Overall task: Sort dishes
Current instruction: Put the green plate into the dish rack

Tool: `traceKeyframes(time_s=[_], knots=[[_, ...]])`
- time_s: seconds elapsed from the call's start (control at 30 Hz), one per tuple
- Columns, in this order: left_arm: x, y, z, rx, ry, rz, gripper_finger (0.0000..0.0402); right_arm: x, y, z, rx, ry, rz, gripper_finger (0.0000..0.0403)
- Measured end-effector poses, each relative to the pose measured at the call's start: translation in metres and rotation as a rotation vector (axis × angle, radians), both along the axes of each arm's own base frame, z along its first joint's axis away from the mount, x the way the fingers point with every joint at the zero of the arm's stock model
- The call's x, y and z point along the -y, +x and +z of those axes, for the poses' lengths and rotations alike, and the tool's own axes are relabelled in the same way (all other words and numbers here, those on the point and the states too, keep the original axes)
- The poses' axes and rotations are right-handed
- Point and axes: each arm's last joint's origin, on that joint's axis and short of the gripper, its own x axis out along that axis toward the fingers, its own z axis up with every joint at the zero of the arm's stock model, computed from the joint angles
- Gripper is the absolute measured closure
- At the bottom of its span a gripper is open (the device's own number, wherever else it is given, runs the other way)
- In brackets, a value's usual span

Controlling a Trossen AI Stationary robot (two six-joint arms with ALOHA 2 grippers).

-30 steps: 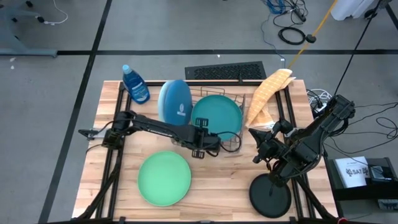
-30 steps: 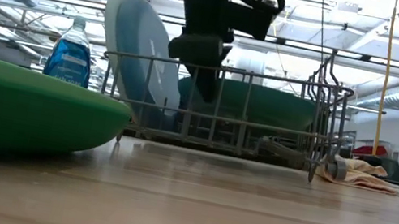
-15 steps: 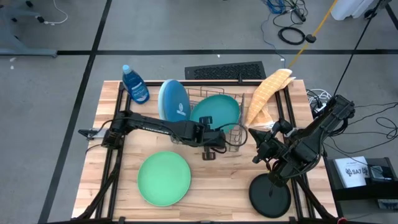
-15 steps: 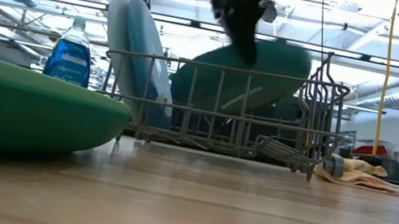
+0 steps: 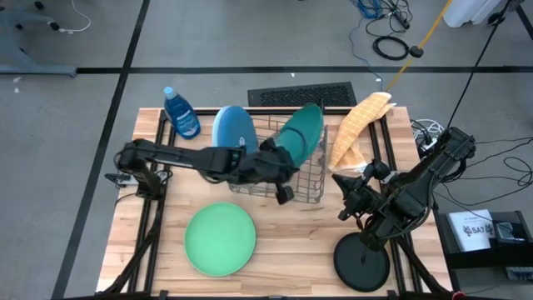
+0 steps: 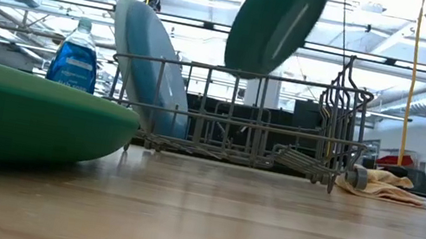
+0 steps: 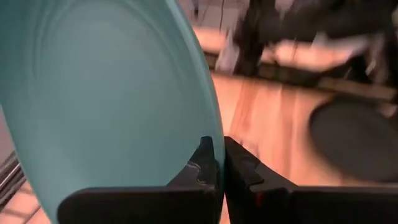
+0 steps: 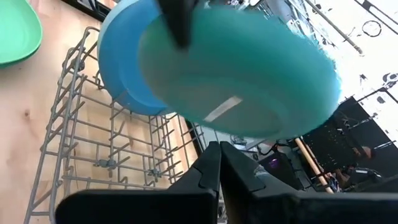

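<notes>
Held aloft on edge above the grey wire rack [image 5: 283,171]: teal plate [image 5: 301,137], pinched at its rim by the left tool [image 7: 220,171], fingers clamped tight on the thin lip. Tilted, nearly upright, clear of the rack's top wire in the low view. Judged light and stiff, a smooth plastic disc, probably slick at the rim, so liable to swing or slip in so narrow a bite; best taken at the edge, as here, with the pinch kept square to the lip.

Standing on edge in the rack's far-left slots: light blue plate [image 5: 234,133], with a darker blue one just behind it in the low view. Lying flat on the desk [image 5: 283,242], near the front: green plate [image 5: 219,239]; at the front right corner, black plate [image 5: 361,261]. Beside the rack at the back left: blue soap bottle [image 5: 181,112].

Waiting at the desk's right side, above the black plate: right tool [image 8: 219,163], clenched on nothing.
</notes>
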Motion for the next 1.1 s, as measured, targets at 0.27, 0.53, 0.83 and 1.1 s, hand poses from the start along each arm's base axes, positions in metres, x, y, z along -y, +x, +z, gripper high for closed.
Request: traceKeyframes(time_s=[0.27, 0.53, 0.83, 1.1], knots=[[-0.015, -0.043, -0.049, 0.282, -0.154, -0.015, 0.0401, -0.002, 0.001, 0.000, -0.008, 0.027, 0.011, 0.0403], [-0.034, -0.098, -0.082, 0.467, -0.210, 0.081, 0.0401, -0.002, 0.001, 0.000, -0.013, 0.015, 0.012, 0.0403], [-0.043, -0.111, -0.094, 0.500, -0.265, 0.157, 0.0402, -0.002, 0.002, 0.000, -0.015, 0.007, 0.014, 0.0403], [-0.044, -0.113, -0.103, 0.435, -0.288, 0.233, 0.0402, -0.003, 0.002, 0.000, -0.012, 0.008, 0.018, 0.0403]])
